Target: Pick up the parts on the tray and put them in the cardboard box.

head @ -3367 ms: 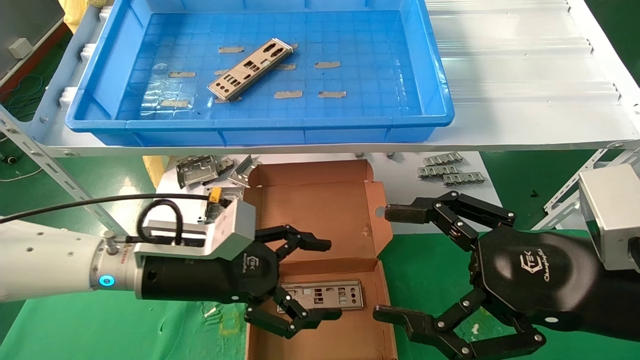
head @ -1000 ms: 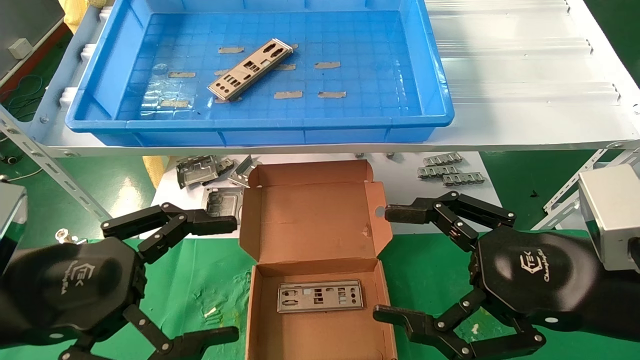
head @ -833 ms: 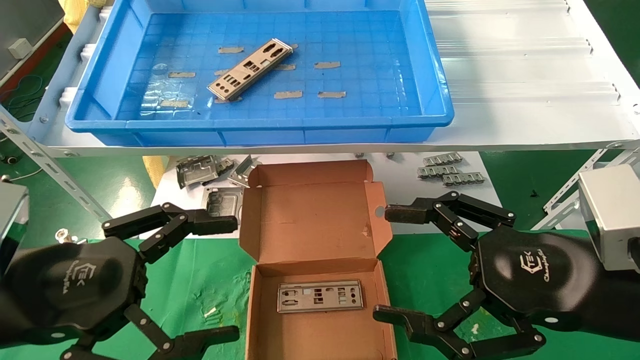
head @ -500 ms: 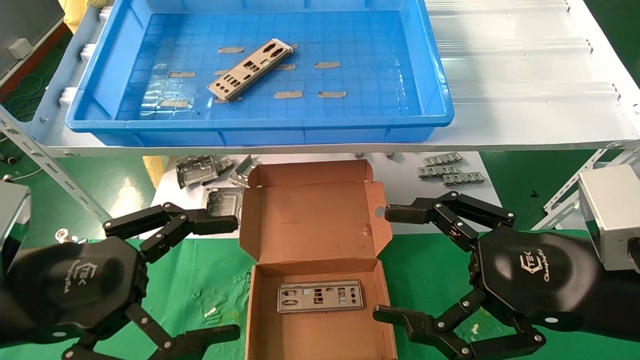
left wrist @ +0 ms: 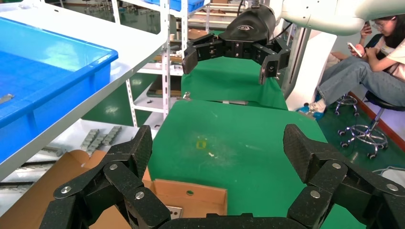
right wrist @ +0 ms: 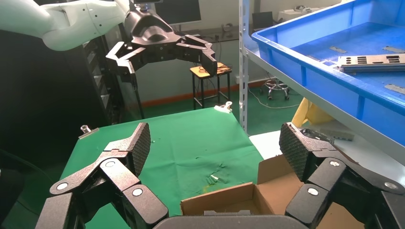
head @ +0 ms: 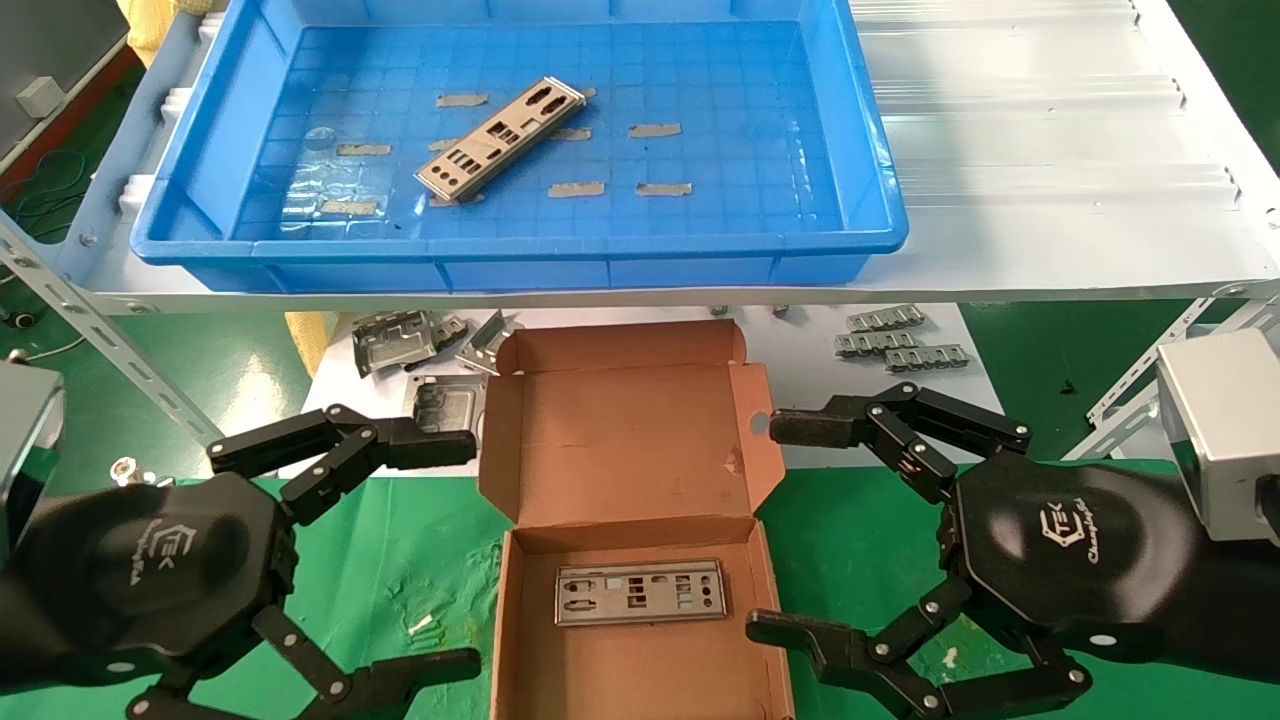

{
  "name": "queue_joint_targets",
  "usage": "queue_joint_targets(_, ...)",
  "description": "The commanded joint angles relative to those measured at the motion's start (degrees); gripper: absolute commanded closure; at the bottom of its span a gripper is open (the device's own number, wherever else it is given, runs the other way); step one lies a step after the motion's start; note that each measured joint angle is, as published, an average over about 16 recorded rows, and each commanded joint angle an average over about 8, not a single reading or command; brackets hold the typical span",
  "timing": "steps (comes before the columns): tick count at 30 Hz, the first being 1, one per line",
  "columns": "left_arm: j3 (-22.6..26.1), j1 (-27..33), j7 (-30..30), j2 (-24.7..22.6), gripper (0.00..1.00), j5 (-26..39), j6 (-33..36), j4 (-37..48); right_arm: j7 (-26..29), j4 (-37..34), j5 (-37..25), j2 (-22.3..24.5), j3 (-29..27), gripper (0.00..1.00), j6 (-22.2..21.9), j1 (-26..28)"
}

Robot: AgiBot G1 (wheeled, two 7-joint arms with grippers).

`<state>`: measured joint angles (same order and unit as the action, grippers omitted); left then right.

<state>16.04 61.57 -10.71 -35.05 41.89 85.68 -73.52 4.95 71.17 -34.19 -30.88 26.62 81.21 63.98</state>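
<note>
One part flat in the cardboard box, another far in the tray, likely thin, stiff, light, slippery, best pinched across long edges; left hand and right hand wide, empty.

A thin silver-grey punched metal plate lies flat and diagonal on the grid floor of the large shallow bright-blue plastic tray, among strips of grey tape, on the upper white shelf. Below and in front, the flat brown corrugated cardboard box sits open, lid hinged back and side flaps up. A second punched plate lies flat inside it, long edge crosswise.
</note>
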Motion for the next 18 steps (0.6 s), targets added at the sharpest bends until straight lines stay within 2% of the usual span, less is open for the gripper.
queue_joint_targets(1,0.0,0.0,0.0,0.0,0.0,0.0,0.0,0.0,0.0,0.0,0.0,0.0,0.0,0.0,0.0,0.0)
queue_joint_targets(18,0.0,0.0,0.0,0.0,0.0,0.0,0.0,0.1,0.0,0.0,0.0,0.0,0.0,0.0,0.0,0.0)
